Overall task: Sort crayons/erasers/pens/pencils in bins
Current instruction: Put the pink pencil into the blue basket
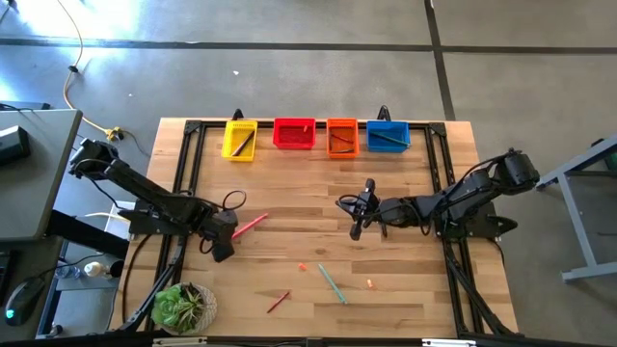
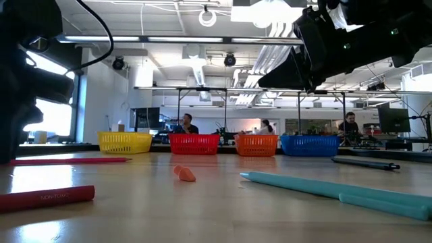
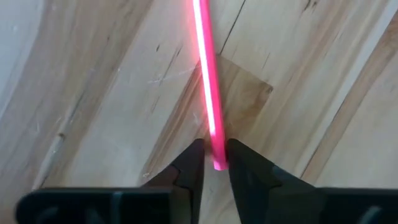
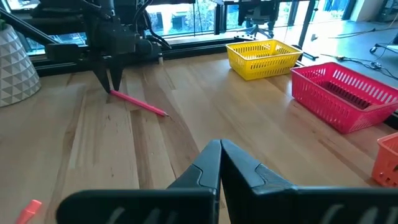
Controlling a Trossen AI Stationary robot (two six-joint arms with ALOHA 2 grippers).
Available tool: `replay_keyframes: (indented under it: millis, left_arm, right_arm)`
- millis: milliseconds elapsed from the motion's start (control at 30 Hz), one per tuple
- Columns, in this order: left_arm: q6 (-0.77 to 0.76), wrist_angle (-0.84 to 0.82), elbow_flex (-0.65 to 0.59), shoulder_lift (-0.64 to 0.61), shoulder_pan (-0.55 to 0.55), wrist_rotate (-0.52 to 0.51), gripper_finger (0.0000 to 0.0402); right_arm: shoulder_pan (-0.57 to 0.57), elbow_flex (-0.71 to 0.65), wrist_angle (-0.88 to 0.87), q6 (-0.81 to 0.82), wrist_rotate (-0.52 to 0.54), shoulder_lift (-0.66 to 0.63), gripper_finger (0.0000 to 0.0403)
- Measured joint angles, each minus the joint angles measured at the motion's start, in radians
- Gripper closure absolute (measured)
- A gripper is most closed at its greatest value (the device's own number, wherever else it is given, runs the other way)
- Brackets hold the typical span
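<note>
Left end effector [image 3: 210,163] closing around one end of the thin pink stick [image 1: 250,226] lying on the wooden table [image 1: 318,193].

The stick should be lifted level before being carried to the four small plastic bins [image 1: 314,136] at the far edge; open table lies between. The right end effector [image 4: 220,149], pressed together, hovers mid-table, well apart.

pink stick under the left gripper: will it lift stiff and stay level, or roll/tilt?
Probably stiff: the pink stick lies dead straight on the table. The left gripper is still closing on its very end, so once lifted the long free length may droop or pivot. It looks thin and round, so a nudge would likely roll it.
</note>
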Motion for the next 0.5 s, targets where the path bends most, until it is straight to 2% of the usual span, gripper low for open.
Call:
replay_keyframes:
  millis: [167, 333, 500]
  left_arm:
    - [0.02, 0.001, -0.001, 0.001, -0.001, -0.035, 0.039]
    - [0.032, 0.035, -0.003, 0.004, -0.006, -0.063, 0.0394]
    - [0.039, 0.071, -0.005, 0.015, -0.028, -0.119, 0.0399]
  right_arm:
    - [0.0, 0.0, 0.002, 0.0, 0.0, 0.0, 0.0403]
    - [-0.002, 0.0, 0.056, 0.007, -0.005, 0.0, 0.0403]
    - [-0.024, 0.057, 0.03, 0.059, -0.071, 0.011, 0.0403]
